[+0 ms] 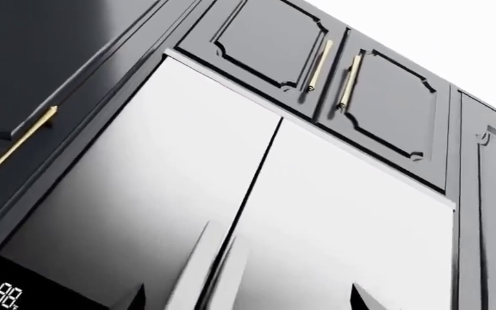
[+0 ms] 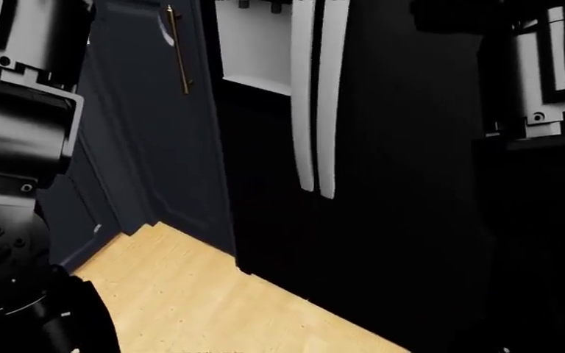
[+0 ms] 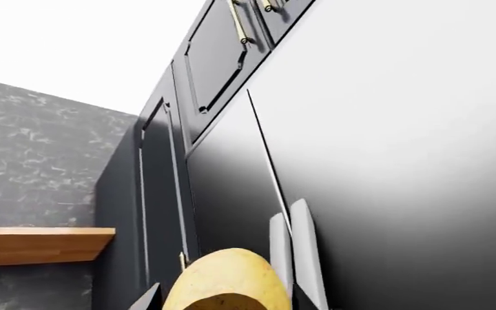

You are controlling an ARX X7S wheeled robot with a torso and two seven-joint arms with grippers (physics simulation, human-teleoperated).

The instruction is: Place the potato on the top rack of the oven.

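The yellow-tan potato (image 3: 225, 279) sits between the fingers of my right gripper (image 3: 227, 301), which is shut on it and held up in front of a tall black fridge. My left gripper (image 1: 250, 301) is open and empty, with only its two dark fingertips (image 1: 136, 298) showing, wide apart, and it points up at the fridge's doors. The oven and its top rack are out of view in all three views. In the head view only parts of my left arm (image 2: 18, 110) and right arm (image 2: 547, 73) show.
The fridge (image 2: 400, 184) with long silver handles (image 2: 317, 95) stands close ahead. Dark cabinets with brass handles (image 1: 321, 64) sit above it and a dark panel (image 2: 155, 132) to its left. Wooden floor (image 2: 194, 294) lies below. A wooden shelf (image 3: 33, 245) hangs on a grey stone wall.
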